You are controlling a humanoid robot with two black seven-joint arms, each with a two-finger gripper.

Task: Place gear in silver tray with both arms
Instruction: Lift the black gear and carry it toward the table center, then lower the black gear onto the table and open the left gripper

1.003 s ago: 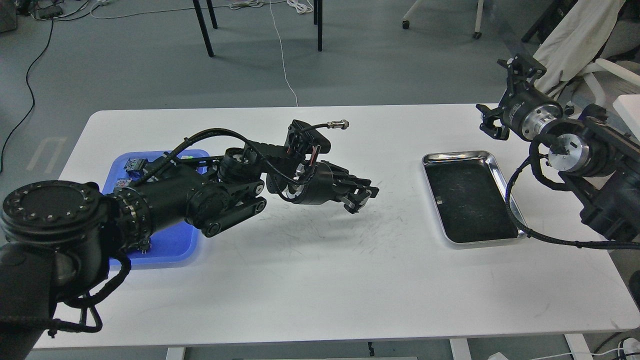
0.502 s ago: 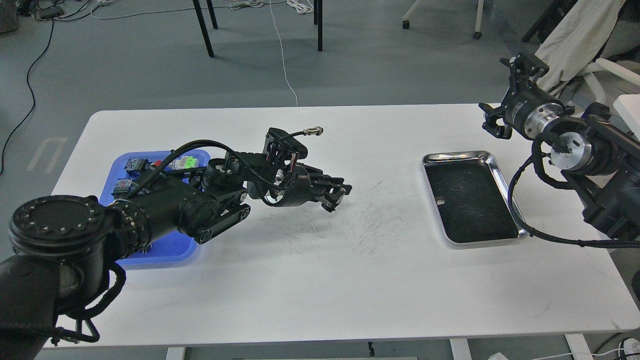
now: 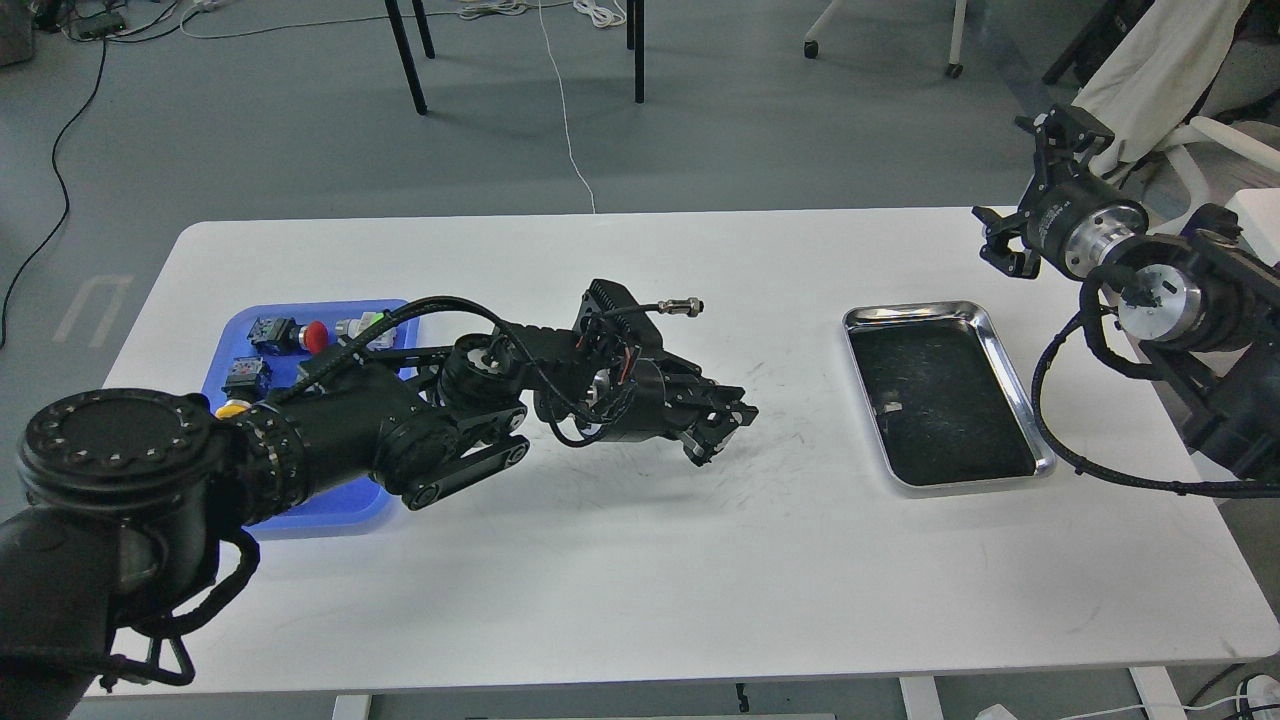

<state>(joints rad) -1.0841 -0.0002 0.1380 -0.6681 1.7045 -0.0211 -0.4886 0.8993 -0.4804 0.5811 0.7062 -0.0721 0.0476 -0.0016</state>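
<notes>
The left claw (image 3: 722,428) hangs over the tabletop (image 3: 640,560); the silver tray (image 3: 1010,375) lies to its right. The left claw is shut; the right claw (image 3: 1035,195) is open.

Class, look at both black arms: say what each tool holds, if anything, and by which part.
It cannot be told whether the left tool holds anything; the right tool holds nothing. The left tool hangs over the white table, its fingers shut; the right tool, beyond the shiny steel tray, shows nothing visible.

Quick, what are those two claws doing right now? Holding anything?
Left gripper: over the table; shut, too dark to tell whether it is holding something.
Right gripper: beyond the silver tray; open, holding nothing.
</notes>
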